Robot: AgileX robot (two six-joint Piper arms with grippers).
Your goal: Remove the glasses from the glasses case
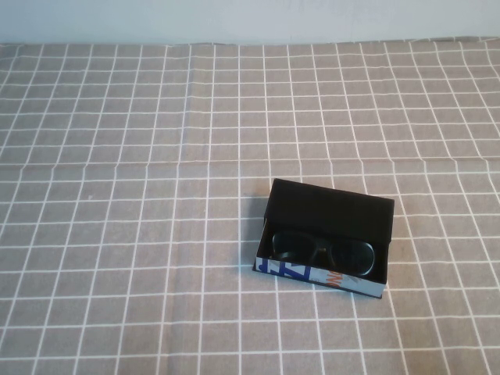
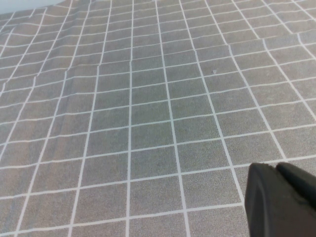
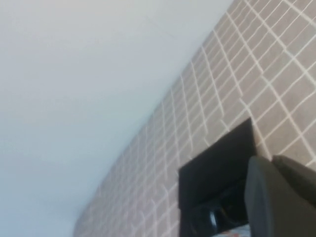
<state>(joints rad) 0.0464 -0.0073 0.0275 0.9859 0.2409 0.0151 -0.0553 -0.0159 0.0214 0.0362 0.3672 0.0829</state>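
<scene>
The glasses case [image 1: 331, 206] lies on the table right of centre in the high view, its black flap lid folded back and its white printed side [image 1: 312, 275] facing me. The dark glasses [image 1: 324, 251] lie inside it, folded. Neither gripper shows in the high view. In the right wrist view my right gripper [image 3: 271, 160] is shut and empty, apart from the case [image 3: 217, 168], with the glasses [image 3: 212, 217] partly visible inside. In the left wrist view my left gripper [image 2: 276, 168] is shut and empty over bare cloth; no case shows there.
A grey cloth with a white grid [image 1: 117, 234] covers the whole table. A pale wall [image 1: 234, 19] stands behind its far edge. Nothing else lies on the cloth.
</scene>
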